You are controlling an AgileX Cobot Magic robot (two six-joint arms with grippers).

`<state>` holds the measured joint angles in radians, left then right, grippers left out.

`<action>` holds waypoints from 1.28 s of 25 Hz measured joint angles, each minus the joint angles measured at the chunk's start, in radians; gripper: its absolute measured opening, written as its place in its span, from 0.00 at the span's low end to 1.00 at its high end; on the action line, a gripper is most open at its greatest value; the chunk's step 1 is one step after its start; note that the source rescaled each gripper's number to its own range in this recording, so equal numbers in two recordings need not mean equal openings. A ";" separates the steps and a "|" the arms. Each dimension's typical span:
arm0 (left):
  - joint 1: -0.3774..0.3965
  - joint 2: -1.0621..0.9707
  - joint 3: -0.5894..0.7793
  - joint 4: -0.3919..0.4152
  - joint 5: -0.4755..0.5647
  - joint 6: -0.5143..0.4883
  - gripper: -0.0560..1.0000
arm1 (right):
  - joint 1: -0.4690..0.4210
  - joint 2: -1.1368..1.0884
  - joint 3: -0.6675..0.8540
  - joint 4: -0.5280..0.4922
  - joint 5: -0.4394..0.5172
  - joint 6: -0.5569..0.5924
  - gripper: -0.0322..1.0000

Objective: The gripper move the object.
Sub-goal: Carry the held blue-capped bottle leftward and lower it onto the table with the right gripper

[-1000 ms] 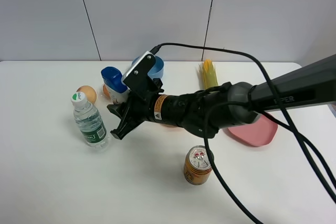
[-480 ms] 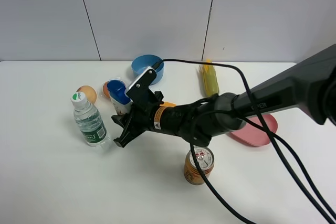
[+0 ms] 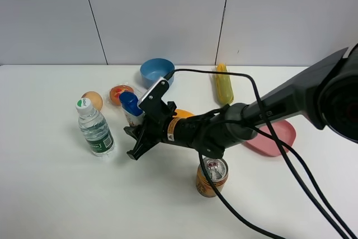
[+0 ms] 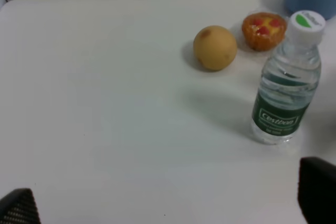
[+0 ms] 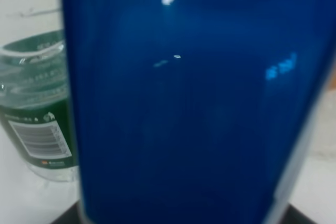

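Observation:
The shampoo bottle (image 3: 133, 113), white with a blue flip cap, stands upright in my right gripper (image 3: 132, 141), low over the table just right of the clear water bottle (image 3: 95, 130). The right gripper reaches in from the right, dark with a white top plate and a yellow sticker, and is shut on the bottle. In the right wrist view the blue cap (image 5: 184, 98) fills the frame, with the water bottle (image 5: 37, 108) behind it. My left gripper (image 4: 168, 203) is open and empty; only its fingertips (image 4: 18, 207) show at the frame's corners.
A tan ball (image 3: 92, 100), a fruit tart (image 3: 119, 92) and a blue bowl (image 3: 156, 71) lie behind the bottles. A corn cob (image 3: 224, 84), a pink plate (image 3: 278, 136) and an orange can (image 3: 211, 176) are to the right.
My right gripper has come down and moved a little forward and right with the shampoo bottle, from raised to low over the table. The water bottle has not moved.

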<state>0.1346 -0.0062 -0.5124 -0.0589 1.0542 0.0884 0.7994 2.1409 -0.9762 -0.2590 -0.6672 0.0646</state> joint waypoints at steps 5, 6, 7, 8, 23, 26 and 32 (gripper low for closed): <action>0.000 0.000 0.000 0.000 0.000 0.001 1.00 | -0.001 0.030 -0.001 -0.005 -0.038 -0.100 0.03; 0.000 0.000 0.000 0.000 0.000 0.001 1.00 | -0.001 0.030 -0.001 -0.005 -0.040 -0.109 0.03; 0.000 0.000 0.000 0.000 0.000 0.001 1.00 | -0.002 0.031 -0.001 -0.005 -0.043 -0.114 0.03; 0.000 0.000 0.000 0.000 0.000 0.001 1.00 | -0.002 0.032 -0.001 -0.005 -0.043 -0.116 0.03; 0.000 0.000 0.000 0.000 0.000 0.001 1.00 | -0.002 0.034 -0.001 -0.004 -0.047 -0.119 0.15; 0.000 0.000 0.000 0.000 0.000 0.001 1.00 | -0.002 0.034 -0.001 -0.004 -0.050 -0.116 0.42; 0.000 0.000 0.000 0.000 0.000 0.001 1.00 | -0.002 0.034 -0.001 -0.004 -0.050 -0.113 0.58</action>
<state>0.1346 -0.0062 -0.5124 -0.0589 1.0542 0.0892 0.7975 2.1751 -0.9769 -0.2630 -0.7168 -0.0482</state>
